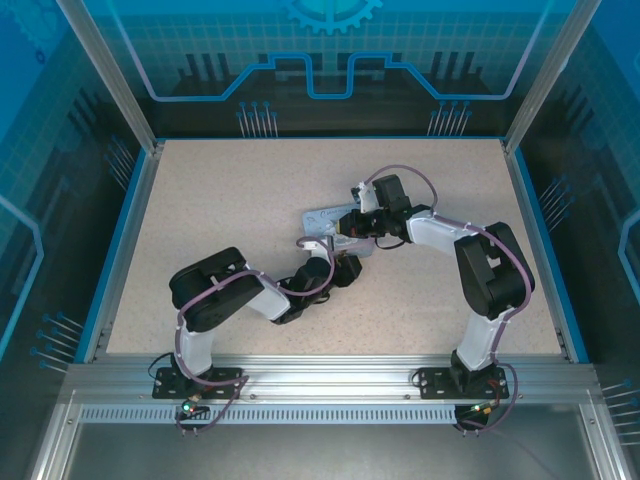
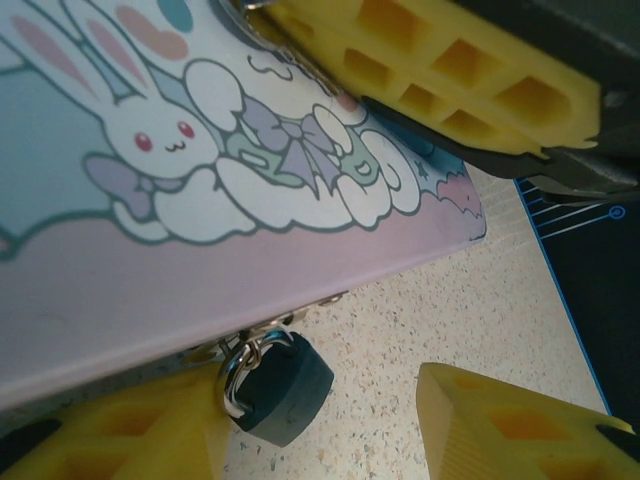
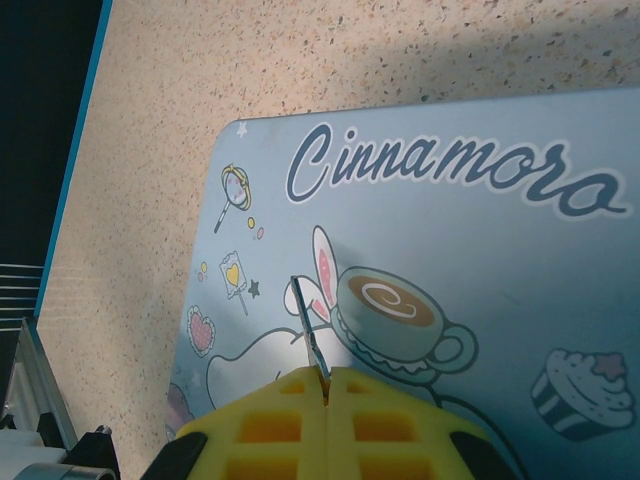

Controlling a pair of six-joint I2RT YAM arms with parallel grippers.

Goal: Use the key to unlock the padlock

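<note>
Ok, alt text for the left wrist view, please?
A small dark padlock is hooked by its silvery shackle through the clasp of a pastel bunny tin, between the left gripper's parted yellow fingers, over a speckled table.

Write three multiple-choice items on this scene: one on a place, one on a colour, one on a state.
1. Where is the padlock relative to the tin?
A. On its lid. B. Inside it. C. Hanging at its edge.
2. What colour are the gripper pads?
A. Yellow. B. Red. C. White.
3. What is the right gripper doing?
A. Open, empty. B. Shut on the key. C. Shut on the padlock.
Answers: C, the left wrist view shows it hanging from the clasp; A, both wrist views show yellow pads; B, the key's blade pokes out between closed pads.
</note>
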